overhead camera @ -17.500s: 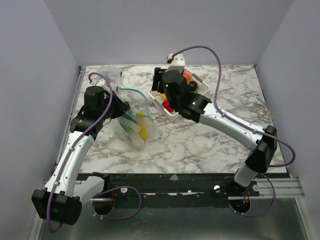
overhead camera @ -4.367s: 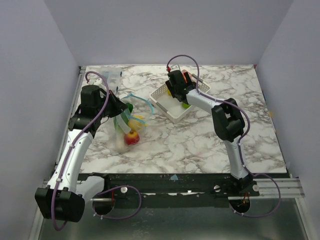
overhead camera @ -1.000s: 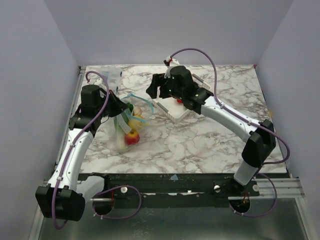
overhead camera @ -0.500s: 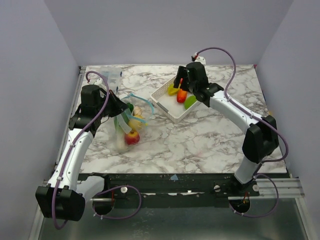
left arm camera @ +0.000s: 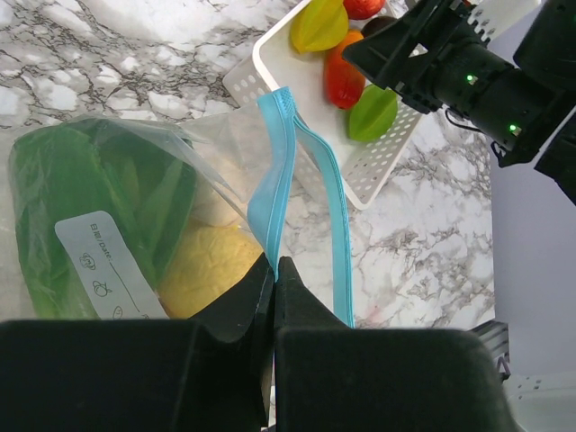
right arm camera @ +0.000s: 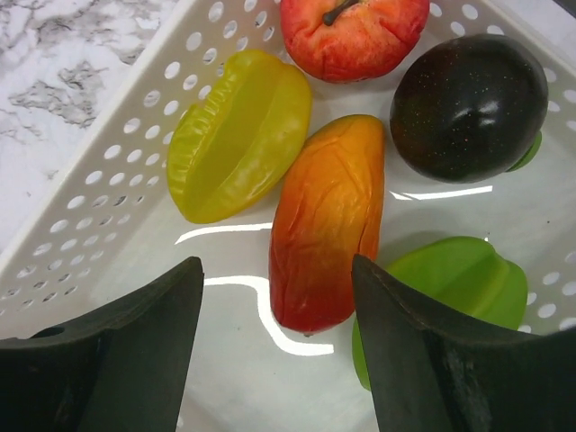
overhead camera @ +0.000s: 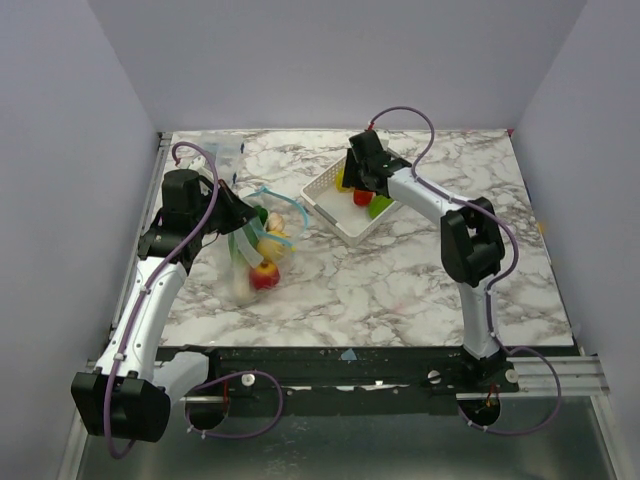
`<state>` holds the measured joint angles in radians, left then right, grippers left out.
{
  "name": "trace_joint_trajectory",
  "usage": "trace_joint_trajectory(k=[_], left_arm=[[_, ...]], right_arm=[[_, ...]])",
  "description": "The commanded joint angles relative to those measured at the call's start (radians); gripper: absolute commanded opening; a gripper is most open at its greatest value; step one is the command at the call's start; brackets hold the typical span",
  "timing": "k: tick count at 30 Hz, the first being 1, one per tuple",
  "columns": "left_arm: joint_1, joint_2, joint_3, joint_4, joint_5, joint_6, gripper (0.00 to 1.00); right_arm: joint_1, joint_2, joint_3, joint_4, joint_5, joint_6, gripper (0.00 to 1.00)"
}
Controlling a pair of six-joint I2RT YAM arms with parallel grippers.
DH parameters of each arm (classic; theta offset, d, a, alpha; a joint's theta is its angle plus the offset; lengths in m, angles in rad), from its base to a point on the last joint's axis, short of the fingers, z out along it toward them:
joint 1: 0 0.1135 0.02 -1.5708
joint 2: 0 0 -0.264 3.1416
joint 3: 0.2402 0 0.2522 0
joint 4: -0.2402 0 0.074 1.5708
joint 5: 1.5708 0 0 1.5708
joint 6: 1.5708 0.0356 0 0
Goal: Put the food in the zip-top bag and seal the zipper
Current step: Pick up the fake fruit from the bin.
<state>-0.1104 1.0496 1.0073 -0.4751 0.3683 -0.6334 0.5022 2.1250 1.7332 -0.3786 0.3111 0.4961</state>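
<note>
Pinching the zip-top bag (left arm camera: 207,144) at its mouth, the left gripper (left arm camera: 274,265) is clenched. Its two pads are pressed together, with clear film and one end of the zipper (left arm camera: 277,153) caught between them. This is well to the left of the white basket (right arm camera: 99,207).

- Bag mouth faces the basket. The two blue-green tracks stand apart, so the zipper is unsealed.
- Food seen through the film: a green leafy piece (left arm camera: 99,189) on the side far from the basket, and a pale yellow piece (left arm camera: 216,265) on the side nearer the basket.
- A white printed label (left arm camera: 112,261) sits on the bag's face over the green.
- Top view shows a bagged red fruit (overhead camera: 264,276) low in the pouch, left of the basket and nearer the arm bases.
- The bag runs from the gripper down toward the marble table (overhead camera: 400,280). Cannot tell how much of it rests there.

Inside the basket, going from its left wall:
- yellow star fruit (right arm camera: 238,135), close to the perforated wall
- orange-red mango (right arm camera: 328,234), touching the star fruit's edge
- red apple (right arm camera: 355,27), at the far rim above those two
- dark round fruit (right arm camera: 468,94), just right of the apple
- green piece (right arm camera: 450,279), below the dark fruit and beside the mango

The right gripper (right arm camera: 276,263) hangs over the basket's middle, released, with its fingers spread wide. One finger is on the star-fruit side and the other over the green piece, with the mango in the gap between them. It grips nothing.
</note>
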Motion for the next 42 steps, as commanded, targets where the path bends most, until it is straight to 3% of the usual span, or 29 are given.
trace_joint_trajectory(k=[1,17,23,28,38,42], left_arm=[[0.008,-0.005,-0.003,0.027,0.02,0.001,0.0],[0.009,-0.001,-0.005,0.029,0.025,-0.002,0.0],[0.008,-0.003,-0.004,0.03,0.025,-0.002,0.0],[0.009,-0.003,-0.004,0.027,0.025,-0.002,0.0],[0.009,-0.007,-0.006,0.031,0.025,-0.002,0.0],[0.009,-0.006,-0.006,0.031,0.024,-0.003,0.0]], right_arm=[[-0.008,0.062,0.061,-0.065,0.046,-0.007,0.69],[-0.008,0.139,0.045,-0.044,0.143,-0.037,0.6],[-0.007,0.129,0.039,-0.04,0.155,-0.045,0.44],[-0.007,0.055,-0.006,-0.034,0.12,-0.045,0.33],[-0.007,-0.186,-0.147,0.022,-0.023,-0.045,0.23],[-0.008,-0.276,-0.185,0.035,-0.146,-0.029,0.17]])
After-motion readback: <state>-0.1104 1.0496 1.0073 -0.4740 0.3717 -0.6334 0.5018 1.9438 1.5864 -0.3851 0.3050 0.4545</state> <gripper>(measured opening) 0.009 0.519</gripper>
